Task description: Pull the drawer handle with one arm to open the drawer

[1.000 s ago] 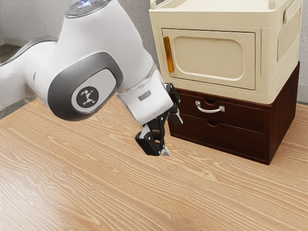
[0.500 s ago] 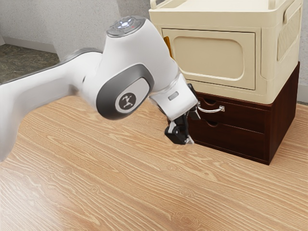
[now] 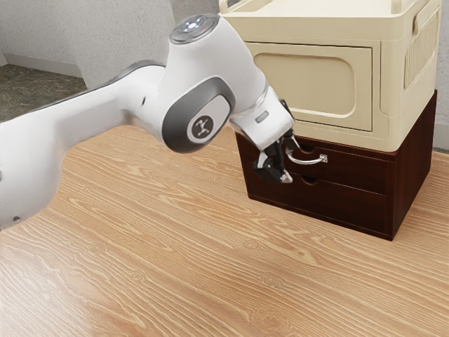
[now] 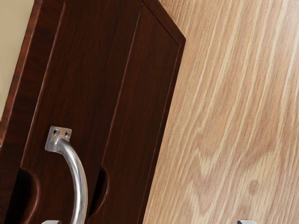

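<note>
The black gripper [image 3: 289,163] is at the near end of the silver handle [image 3: 309,161], its fingers spread apart, one higher and one lower. That curved handle is fixed to the upper drawer [image 3: 354,168] of the dark brown cabinet, whose front lies flush. In the wrist view, tips of the open gripper [image 4: 149,222] show at the lower edge, wide apart; the handle [image 4: 79,182] runs down between them, nearer one tip. Contact with the handle cannot be told. The upper drawer [image 4: 84,84] has its handle mount visible there.
A cream storage box [image 3: 309,84] with a framed door stands on the cabinet [image 3: 414,168], above the hand. The lower drawer [image 3: 337,203] is just beneath the handle. Wooden tabletop [image 3: 175,260] extends in front of the cabinet.
The arm has moved toward the exterior view's right, up to the handle; over the last half second the hand also rose and tilted. Handle and drawers have stayed where they were.
</note>
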